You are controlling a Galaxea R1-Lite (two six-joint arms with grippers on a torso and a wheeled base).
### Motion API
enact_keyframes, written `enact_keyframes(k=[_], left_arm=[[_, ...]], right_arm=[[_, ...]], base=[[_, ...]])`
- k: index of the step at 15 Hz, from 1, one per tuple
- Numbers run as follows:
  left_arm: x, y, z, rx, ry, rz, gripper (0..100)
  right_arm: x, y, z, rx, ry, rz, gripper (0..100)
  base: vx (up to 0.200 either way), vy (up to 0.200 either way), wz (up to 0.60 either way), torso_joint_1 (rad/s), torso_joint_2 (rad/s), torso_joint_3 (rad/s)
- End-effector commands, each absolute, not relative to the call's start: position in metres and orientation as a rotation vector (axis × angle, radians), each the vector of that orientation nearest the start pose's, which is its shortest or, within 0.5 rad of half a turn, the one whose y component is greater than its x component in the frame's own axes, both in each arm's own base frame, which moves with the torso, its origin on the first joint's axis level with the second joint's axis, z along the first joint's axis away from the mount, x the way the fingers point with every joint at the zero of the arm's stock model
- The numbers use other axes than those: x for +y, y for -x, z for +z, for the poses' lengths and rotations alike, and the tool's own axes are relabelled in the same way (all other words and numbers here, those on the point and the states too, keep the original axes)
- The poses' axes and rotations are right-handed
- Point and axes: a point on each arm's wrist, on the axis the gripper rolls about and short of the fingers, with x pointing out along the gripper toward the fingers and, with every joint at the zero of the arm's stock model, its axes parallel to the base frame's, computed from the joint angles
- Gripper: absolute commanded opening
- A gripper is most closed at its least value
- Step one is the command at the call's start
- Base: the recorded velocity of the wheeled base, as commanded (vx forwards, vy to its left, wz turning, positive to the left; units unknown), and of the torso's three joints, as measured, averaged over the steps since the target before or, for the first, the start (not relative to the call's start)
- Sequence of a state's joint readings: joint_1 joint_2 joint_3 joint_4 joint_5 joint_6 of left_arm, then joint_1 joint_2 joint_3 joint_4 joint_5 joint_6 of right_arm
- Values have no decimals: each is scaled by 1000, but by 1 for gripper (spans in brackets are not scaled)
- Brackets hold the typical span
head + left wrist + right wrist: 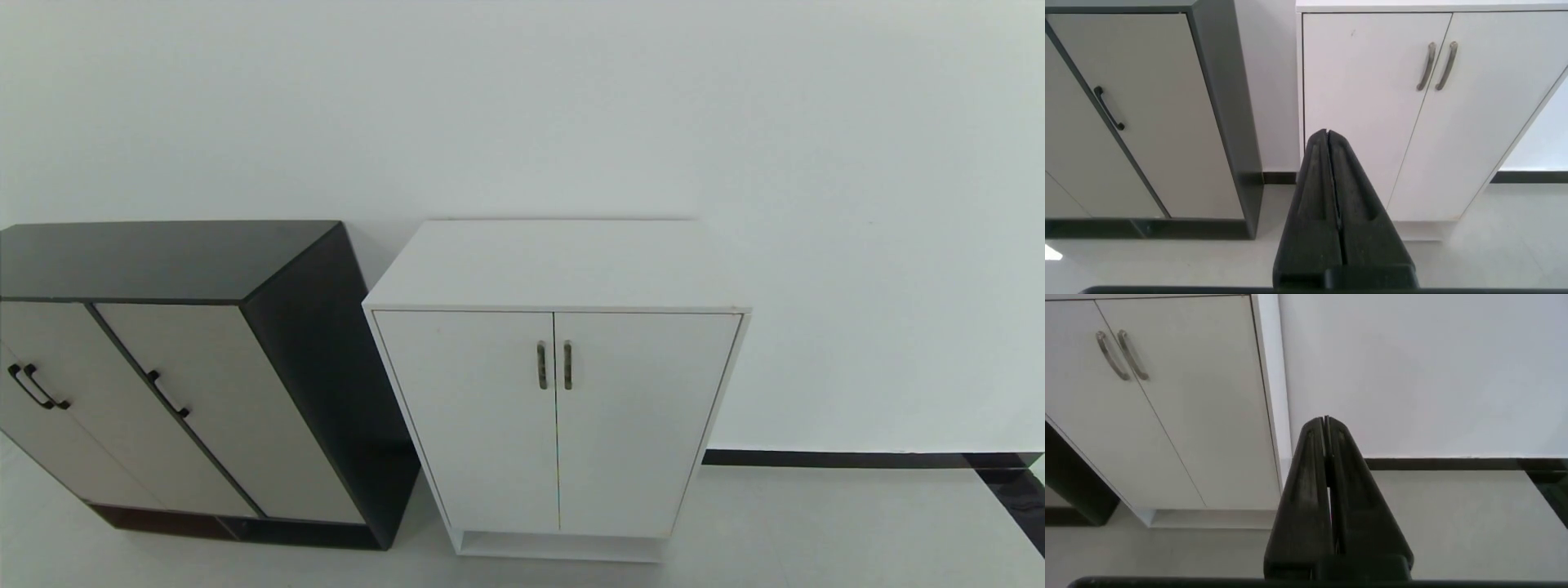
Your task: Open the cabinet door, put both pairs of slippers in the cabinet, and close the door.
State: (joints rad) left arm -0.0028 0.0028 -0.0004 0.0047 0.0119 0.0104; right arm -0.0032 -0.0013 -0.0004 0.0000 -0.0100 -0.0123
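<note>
Cabinet (555,425), white, smooth and box-shaped, stands mid-frame in the head view, both flat doors shut, with two slim metal bar handles (542,365) flanking the seam and a dark-framed cabinet (310,367) with beige doors at frame left. From the left wrist, the matte black, wedge-shaped left gripper (1328,137) has its fingers pressed together, facing both cabinets. From the right wrist, the right gripper (1326,423), likewise pressed together, faces the white cabinet's side edge, plain wall and a black baseboard (1454,464).
</note>
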Motion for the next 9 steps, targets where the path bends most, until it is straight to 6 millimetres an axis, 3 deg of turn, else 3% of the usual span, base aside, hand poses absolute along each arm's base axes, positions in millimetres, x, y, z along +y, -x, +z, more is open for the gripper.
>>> enact_keyframes(k=[1,9], left_arm=[[0,23,75,6,-11,11,0],[0,23,75,6,-11,11,0]], right_arm=[[0,23,75,2,12,-12,0],[0,23,76,-2,-35,-15,0]], base=[[0,0,0,0,0,0],[0,0,0,0,0,0]])
